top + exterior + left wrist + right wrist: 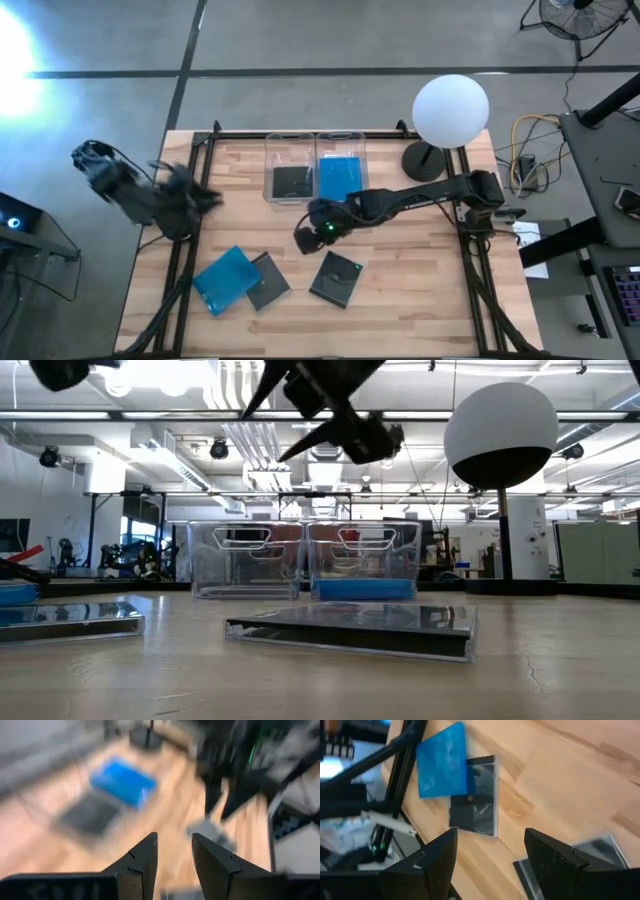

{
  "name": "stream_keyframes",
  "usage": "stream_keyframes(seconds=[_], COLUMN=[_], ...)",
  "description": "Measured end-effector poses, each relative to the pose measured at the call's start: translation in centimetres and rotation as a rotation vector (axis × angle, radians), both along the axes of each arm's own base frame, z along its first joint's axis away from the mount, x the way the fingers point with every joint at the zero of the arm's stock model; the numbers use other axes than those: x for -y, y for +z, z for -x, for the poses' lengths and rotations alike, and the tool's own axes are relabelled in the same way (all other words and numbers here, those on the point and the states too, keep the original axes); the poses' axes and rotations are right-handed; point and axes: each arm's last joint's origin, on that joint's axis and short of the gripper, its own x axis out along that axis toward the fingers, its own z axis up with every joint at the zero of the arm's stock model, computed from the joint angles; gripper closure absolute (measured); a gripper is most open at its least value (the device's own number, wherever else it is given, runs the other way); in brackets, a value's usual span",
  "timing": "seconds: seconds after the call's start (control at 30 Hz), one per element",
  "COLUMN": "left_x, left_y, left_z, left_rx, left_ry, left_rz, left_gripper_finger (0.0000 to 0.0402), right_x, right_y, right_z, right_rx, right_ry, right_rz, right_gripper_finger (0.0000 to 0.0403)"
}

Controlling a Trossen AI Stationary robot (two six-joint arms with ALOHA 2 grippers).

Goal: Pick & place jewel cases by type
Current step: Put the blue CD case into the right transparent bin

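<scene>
The right hand (308, 236) hangs above the middle of the desk (420, 300), just in front of the two clear bins (315, 150), with its fingers spread apart and nothing between them. In the right wrist view bare wood shows in the gap. What the next pick turns on is that the nearest loose case, a dark jewel case (336, 278), lies just past this hand toward the front edge of the desk and slightly to the robot's right, flat, and turned a little askew to the desk's edges (so the wrist would probably need a matching twist before the fingers come down over two opposite edges). The other loose pair sits farther off toward the front left: a blue jewel case (225, 279) touching or partly overlapping a second dark case (267, 281); which lies on top I cannot tell for certain. The left bin already holds a dark case (291, 182) and the right bin a blue case (340, 178). The left hand (205, 195) is back at the desk's left rail, its fingers a little apart and empty, well away from the lone dark case, so I judge the right arm the nearer one for it.
</scene>
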Motion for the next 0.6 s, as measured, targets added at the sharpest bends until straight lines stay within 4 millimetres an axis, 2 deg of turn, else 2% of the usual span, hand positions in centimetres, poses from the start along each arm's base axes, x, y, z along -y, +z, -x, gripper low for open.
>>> stream_keyframes(seconds=[0.13, 0.37, 0.47, 0.6], left_x=[2.2, 5.7, 6.7, 7.9], left_y=[-4.0, -10.6, -11.9, -13.6], left_z=[-2.3, -5.8, -7.1, -8.0], left_rx=[-0.197, -0.434, -0.459, -0.603], left_ry=[-0.006, 0.004, 0.02, -0.004], left_rz=[0.17, 0.396, 0.468, 0.503], left_gripper_finger=[0.0298, 0.0298, 0.0298, 0.0298], right_x=[-0.8, -4.4, -5.9, -7.5], right_y=[-0.2, -0.2, -0.2, -0.2], right_z=[0.0, 0.7, 1.1, 1.6], right_rx=[0.016, 0.045, 0.047, 0.049], right_ry=[0.104, 0.278, 0.333, 0.376], right_rz=[0.047, 0.127, 0.146, 0.148], right_gripper_finger=[0.0179, 0.018, 0.0183, 0.0183])
